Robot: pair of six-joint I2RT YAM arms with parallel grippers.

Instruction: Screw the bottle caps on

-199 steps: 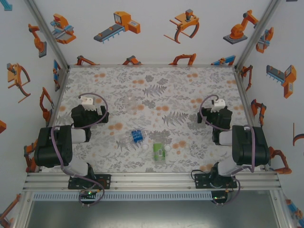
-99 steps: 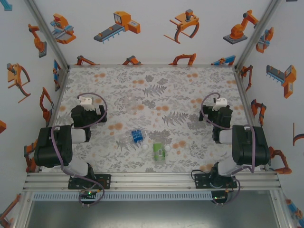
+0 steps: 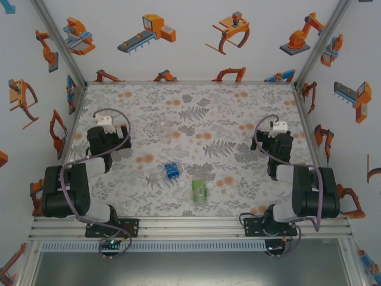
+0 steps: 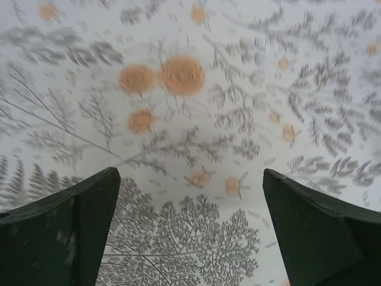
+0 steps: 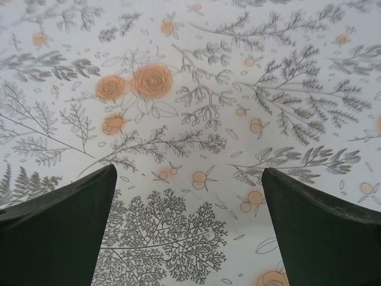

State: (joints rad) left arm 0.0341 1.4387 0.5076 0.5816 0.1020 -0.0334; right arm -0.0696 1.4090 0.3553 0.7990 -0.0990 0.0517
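Both arms sat out at the sides of the table, about mid-height in the overhead frame. The left claw and right claw each had their fingers spread wide with nothing between them, just fern-and-rose print in the gap on the wrist views. All the task stuff was bunched in the lower centre of the overhead frame, well apart from either claw. The blue-label bottle lay on its side and the green-label bottle was just to its lower right (upright or not, couldn't tell). One white cap sat loose between them and a second cap just right of the green one. A faint clear shape further up might've been the plain bottle, too faint to call. My guess is the claws were open because nothing was picked yet, so the whole job was ahead.
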